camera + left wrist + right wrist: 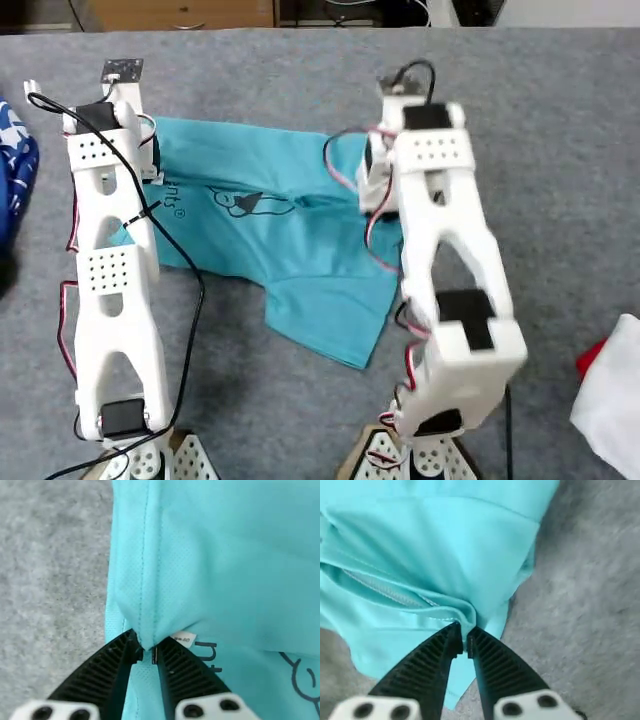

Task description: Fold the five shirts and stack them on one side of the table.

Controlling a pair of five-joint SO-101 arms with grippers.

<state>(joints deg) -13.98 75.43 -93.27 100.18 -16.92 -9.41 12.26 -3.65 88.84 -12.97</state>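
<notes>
The left pincer [146,650] is clenched on a raised fold of the turquoise shirt [225,555], its black ribbed fingertips [117,662] meeting at a hemmed edge just beside a small white label [184,639]. The right pincer [464,641] is likewise clamped on a bunched fold of the same shirt [445,545], close to the cloth's edge, where the grey counter [590,580] shows beside it.

From the high view, the turquoise shirt [300,250] lies spread on the counter [560,150] between the two white arms. A dark printed drawing faces up near its middle, and one corner trails toward the arms' bases. A blue patterned cloth [15,160] lies at the counter's left edge. At the right edge, a white cloth [612,400] lies with a red thing [592,356] touching it.
</notes>
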